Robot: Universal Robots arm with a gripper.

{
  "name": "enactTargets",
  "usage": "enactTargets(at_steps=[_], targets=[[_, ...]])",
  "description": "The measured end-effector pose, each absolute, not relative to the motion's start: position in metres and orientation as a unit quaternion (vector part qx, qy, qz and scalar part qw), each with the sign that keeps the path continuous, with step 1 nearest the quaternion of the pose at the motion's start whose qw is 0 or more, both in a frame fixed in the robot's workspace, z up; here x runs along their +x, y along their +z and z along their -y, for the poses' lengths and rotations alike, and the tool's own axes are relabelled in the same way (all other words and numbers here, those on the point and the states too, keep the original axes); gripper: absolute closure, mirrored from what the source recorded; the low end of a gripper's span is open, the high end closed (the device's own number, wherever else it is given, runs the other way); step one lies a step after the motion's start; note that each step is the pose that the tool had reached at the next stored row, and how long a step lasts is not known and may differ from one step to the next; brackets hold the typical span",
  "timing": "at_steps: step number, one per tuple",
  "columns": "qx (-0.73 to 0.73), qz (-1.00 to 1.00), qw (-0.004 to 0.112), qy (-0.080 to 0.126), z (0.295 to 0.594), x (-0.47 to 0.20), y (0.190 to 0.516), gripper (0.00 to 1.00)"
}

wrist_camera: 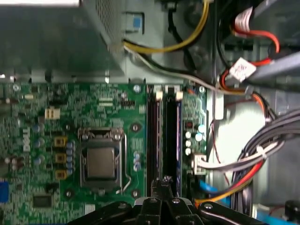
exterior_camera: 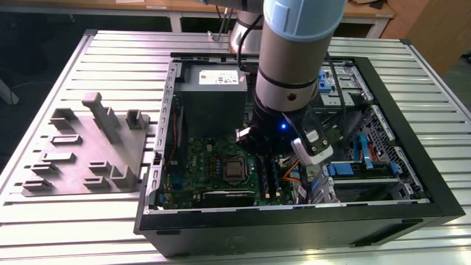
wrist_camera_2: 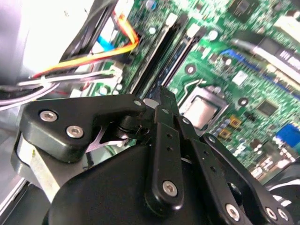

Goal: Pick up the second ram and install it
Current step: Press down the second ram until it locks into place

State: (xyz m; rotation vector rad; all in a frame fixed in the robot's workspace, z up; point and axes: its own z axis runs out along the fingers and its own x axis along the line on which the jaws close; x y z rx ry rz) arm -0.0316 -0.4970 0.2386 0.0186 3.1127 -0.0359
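Two long ram slots run side by side next to the processor socket [wrist_camera: 101, 161] on the green motherboard [exterior_camera: 220, 165]. The slot farther from the socket holds a stick with a bluish sheen [wrist_camera: 173, 136]. The darker slot [wrist_camera: 153, 136] beside the socket also looks filled, and I cannot tell which stick is the second ram. My gripper [wrist_camera: 161, 183] is shut, its black fingertips pressed together directly over one end of the darker slot. In the second wrist view the gripper [wrist_camera_2: 161, 96] shows nothing between its fingers.
The open computer case [exterior_camera: 434, 182] lies on a slatted metal table [exterior_camera: 44, 215]. A grey fixture plate [exterior_camera: 81, 149] sits at the exterior view's left. Orange, red and grey cables [wrist_camera: 248, 164] crowd the space beside the slots, with the power supply [exterior_camera: 209, 83] behind.
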Motion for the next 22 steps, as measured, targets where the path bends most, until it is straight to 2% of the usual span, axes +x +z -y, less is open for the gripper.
enactTargets(at_steps=[6,22], targets=[[0.006,-1.000,0.014,-0.021,0.5074,-0.0316,0.2381,0.90],[0.006,-1.000,0.014,-0.022,0.5075,-0.0316,0.2293,0.90]])
